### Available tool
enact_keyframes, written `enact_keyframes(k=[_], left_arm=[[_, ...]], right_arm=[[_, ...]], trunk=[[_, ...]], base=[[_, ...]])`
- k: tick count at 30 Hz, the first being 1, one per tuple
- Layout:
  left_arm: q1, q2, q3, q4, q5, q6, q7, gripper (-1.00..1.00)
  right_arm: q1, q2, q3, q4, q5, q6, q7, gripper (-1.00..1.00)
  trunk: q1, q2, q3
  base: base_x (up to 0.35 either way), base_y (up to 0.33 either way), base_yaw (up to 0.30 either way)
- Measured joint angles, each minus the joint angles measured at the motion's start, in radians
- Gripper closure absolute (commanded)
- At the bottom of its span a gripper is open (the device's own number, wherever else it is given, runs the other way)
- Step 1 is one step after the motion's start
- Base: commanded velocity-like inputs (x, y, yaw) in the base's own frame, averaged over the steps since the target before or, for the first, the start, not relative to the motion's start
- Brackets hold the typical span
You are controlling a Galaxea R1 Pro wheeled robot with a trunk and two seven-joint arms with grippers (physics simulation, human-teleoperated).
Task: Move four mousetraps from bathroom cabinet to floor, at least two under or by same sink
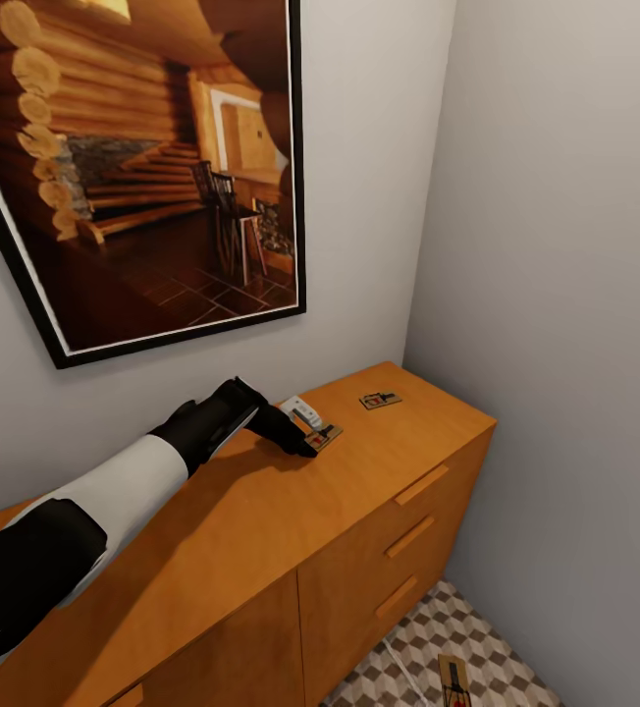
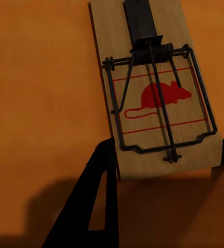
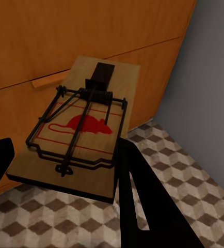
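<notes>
Right gripper (image 3: 60, 170) clamps a flat brown wooden mousetrap with dark wire and red mouse print (image 3: 83, 124), low beside the orange-brown wooden drawer cabinet (image 1: 379, 550), above cube-patterned floor tiles (image 3: 184, 170) | left gripper (image 2: 163, 175) open, fingers straddling a second mousetrap (image 2: 153, 98) on the cabinet top | third mousetrap (image 1: 380, 400) lies farther along that top, near the corner

Grey walls (image 1: 556, 245) meet in corner; framed log-cabin picture (image 1: 153, 167) hangs on left wall.
</notes>
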Motion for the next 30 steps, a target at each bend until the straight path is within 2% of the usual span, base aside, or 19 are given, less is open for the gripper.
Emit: enact_keyframes(k=[11,13,18,30], left_arm=[[-0.002,-0.002,0.003,0.006,-0.001,0.0,-0.004,1.0],[0.003,-0.001,0.001,-0.011,-0.015,-0.001,-0.003,1.0],[0.005,-0.002,0.001,-0.061,-0.014,0.004,-0.002,1.0],[0.005,-0.003,0.003,-0.082,-0.014,0.006,-0.002,1.0]], right_arm=[[0.0,0.0,0.0,0.0,0.0,0.0,0.0,1.0],[0.0,0.0,0.0,0.0,0.0,0.0,0.0,1.0],[0.0,0.0,0.0,0.0,0.0,0.0,-0.001,1.0],[0.0,0.0,-0.001,0.0,0.0,0.0,-0.001,1.0]], trunk=[[0.0,0.0,0.0],[0.0,0.0,0.0],[0.0,0.0,0.0],[0.0,0.0,0.0]], base=[[0.0,0.0,0.0],[0.0,0.0,0.0],[0.0,0.0,0.0],[0.0,0.0,0.0]])
